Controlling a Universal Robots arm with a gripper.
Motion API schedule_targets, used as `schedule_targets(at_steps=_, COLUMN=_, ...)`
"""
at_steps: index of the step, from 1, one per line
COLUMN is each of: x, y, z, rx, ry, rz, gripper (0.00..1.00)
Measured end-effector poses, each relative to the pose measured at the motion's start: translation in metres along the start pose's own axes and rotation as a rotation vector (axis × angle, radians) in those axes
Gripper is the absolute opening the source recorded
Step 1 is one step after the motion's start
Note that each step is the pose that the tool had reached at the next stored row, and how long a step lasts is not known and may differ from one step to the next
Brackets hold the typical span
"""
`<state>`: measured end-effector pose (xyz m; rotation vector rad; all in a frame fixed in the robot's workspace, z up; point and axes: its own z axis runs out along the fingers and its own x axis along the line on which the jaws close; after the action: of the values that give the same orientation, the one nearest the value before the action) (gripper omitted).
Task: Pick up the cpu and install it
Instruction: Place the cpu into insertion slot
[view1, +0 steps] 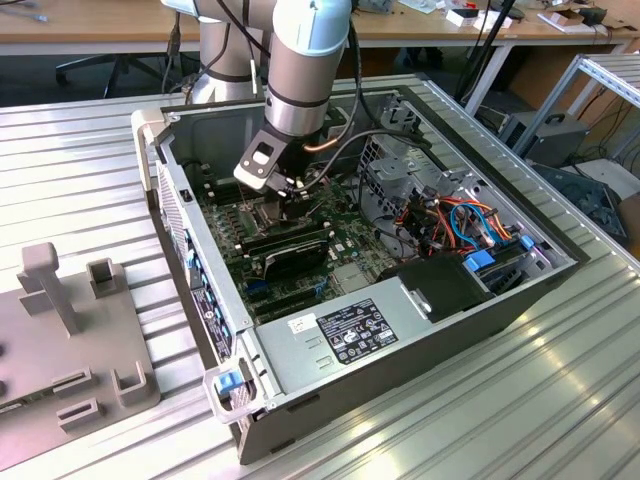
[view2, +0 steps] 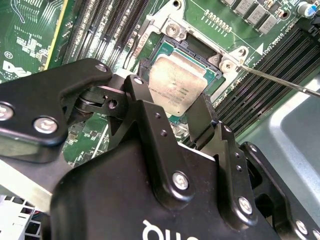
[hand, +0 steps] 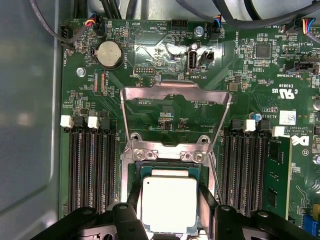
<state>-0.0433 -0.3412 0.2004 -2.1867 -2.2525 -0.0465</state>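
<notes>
While the jaws grip the cpu (hand: 169, 204), it sits over the open socket (view2: 196, 48).

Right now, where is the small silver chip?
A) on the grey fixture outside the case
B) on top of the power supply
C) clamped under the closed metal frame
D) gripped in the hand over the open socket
D: in the first wrist view the cpu sits gripped in the hand over the socket, with the retention frame swung open behind it.
</notes>
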Motion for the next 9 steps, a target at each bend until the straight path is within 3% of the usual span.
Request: schedule_targets(at_steps=9, x=0.0003, y=0.0001, z=-0.0005, rx=-0.0002, ry=0.0004, rz=0.001, gripper=0.55)
